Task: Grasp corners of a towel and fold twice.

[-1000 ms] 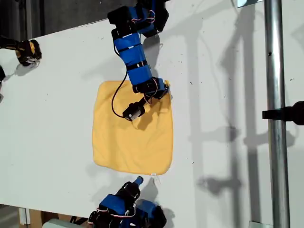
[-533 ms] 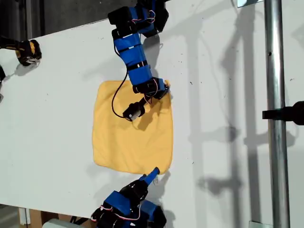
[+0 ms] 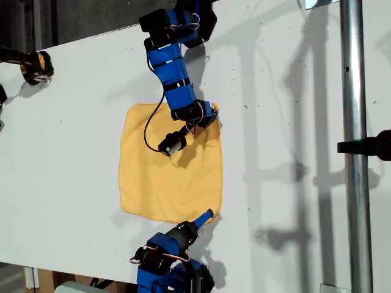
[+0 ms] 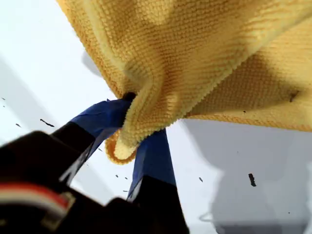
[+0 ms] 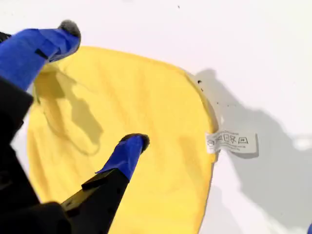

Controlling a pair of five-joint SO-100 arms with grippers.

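The yellow-orange towel lies flat on the white table. My first gripper reaches in from the table's far edge and is shut on the towel's far corner at the exterior view's right. In the first wrist view that corner is bunched between the blue jaws. My second gripper comes from the near edge and hangs over the towel's near corner at the exterior view's right. It is open, its fingers spread above the cloth, beside a white care label.
A metal pole with a black clamp crosses the exterior view's right side. A yellow-and-black object sits at the table's far edge on that view's left. Shadows of the arms fall on the table.
My second arm has stretched from the near table edge out to the towel's near corner, its tip now over the cloth. My first arm has stayed put.
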